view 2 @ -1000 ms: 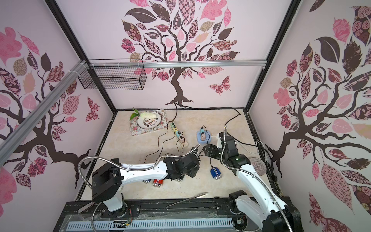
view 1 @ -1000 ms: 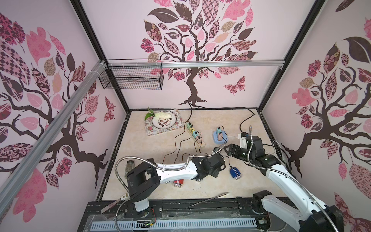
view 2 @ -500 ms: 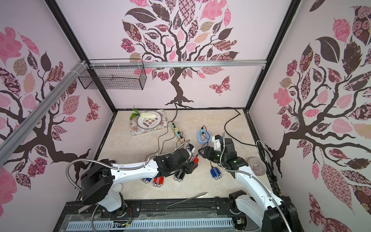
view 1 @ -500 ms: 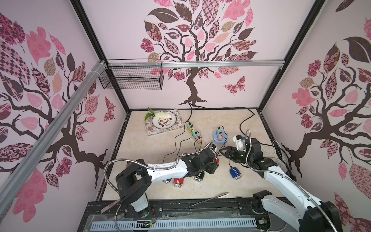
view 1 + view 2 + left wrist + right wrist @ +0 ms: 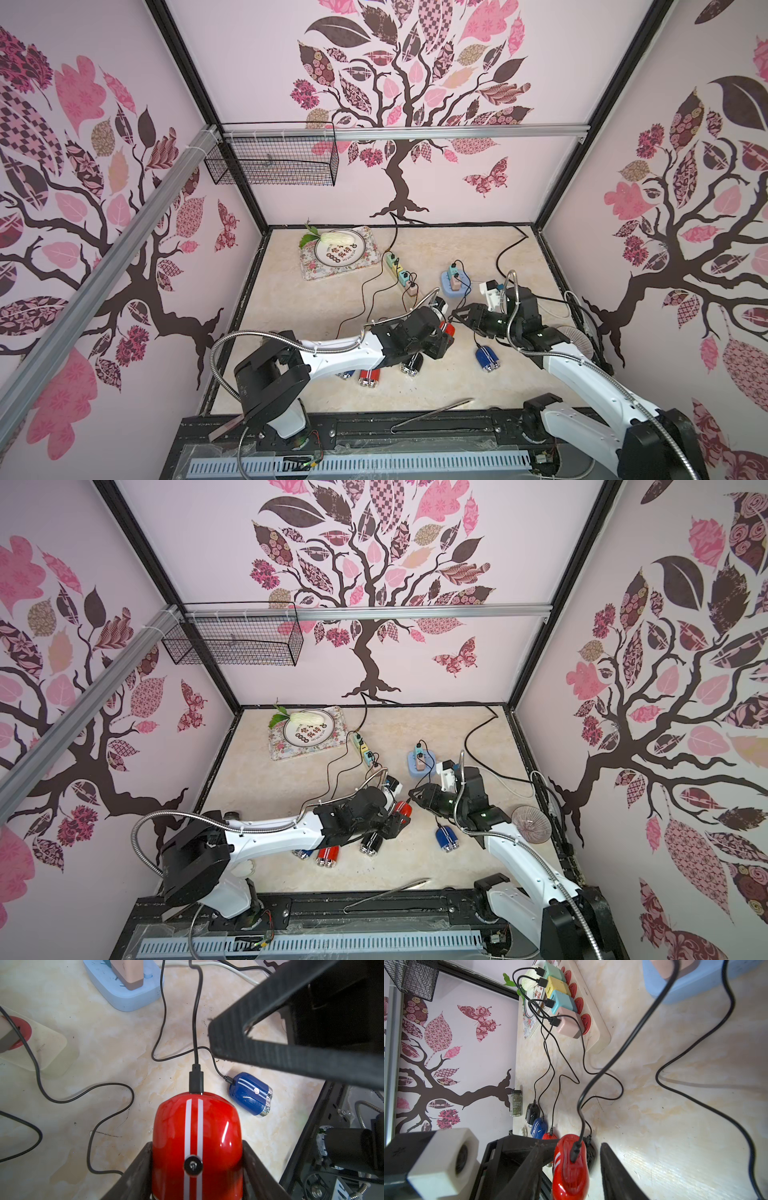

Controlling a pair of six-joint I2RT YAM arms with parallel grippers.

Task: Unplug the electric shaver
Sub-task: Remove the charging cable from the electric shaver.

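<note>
The electric shaver (image 5: 197, 1136) is red with two white stripes, and my left gripper (image 5: 197, 1145) is shut on its body, holding it above the floor. It shows in both top views (image 5: 448, 330) (image 5: 403, 809). A black charging plug (image 5: 196, 1080) sits in its end, and the cable runs off toward the blue socket block (image 5: 455, 284). My right gripper (image 5: 570, 1145) is open. Its fingers (image 5: 610, 1167) stand on either side of the shaver's plug end (image 5: 574, 1153), with a gap on at least one side.
A blue shaver (image 5: 486, 359) lies plugged in on the floor just right of the grippers. More shavers (image 5: 368, 378) lie under the left arm. A power strip (image 5: 401, 272) with coloured chargers trails several cables. A tray with a plate (image 5: 370, 259) stands at the back, tongs (image 5: 432, 413) at the front.
My right gripper has moved left to the red shaver's plug end, and its jaws have narrowed. The left gripper has brought the shaver's red end into view and still holds it.
</note>
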